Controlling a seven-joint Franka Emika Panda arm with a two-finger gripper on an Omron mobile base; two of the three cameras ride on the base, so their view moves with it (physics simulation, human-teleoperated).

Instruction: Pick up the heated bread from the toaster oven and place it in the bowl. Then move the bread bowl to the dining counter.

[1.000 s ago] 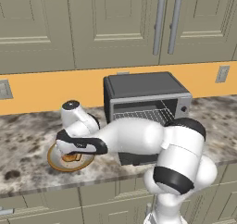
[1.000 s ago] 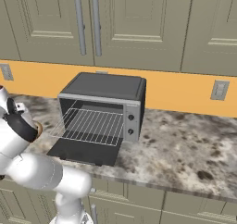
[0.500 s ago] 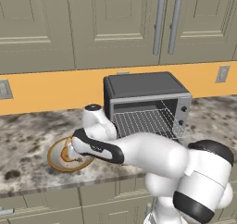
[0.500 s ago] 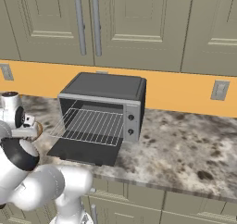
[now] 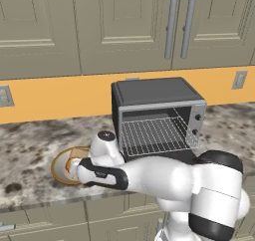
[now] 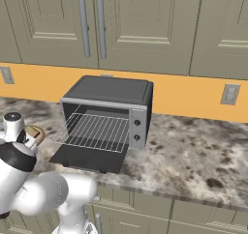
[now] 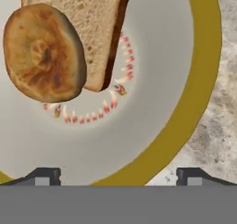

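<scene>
The heated bread (image 7: 44, 52), a round orange-brown bun, lies in the bowl (image 7: 203, 79) and leans on a tan toast slice (image 7: 83, 19). My gripper (image 7: 118, 177) hovers just above the bowl's rim, open, with nothing between its fingertips (image 7: 44, 176). From the left base view the bowl (image 5: 59, 171) sits on the stone worktop left of the toaster oven (image 5: 159, 118), with my gripper (image 5: 73, 169) over its right half. The oven (image 6: 109, 109) stands with its door down and its rack bare. The dining counter is out of view.
The worktop (image 5: 30, 150) runs along an orange wall strip (image 5: 50, 98) under grey cabinets. The open oven door (image 6: 89, 158) juts toward the front edge, right of the bowl. A small dark mark (image 5: 12, 188) lies near the front left edge.
My arm has folded lower and swung its elbow to the right, while the hand stays over the bowl. The bread and the toast lie still in the bowl.
</scene>
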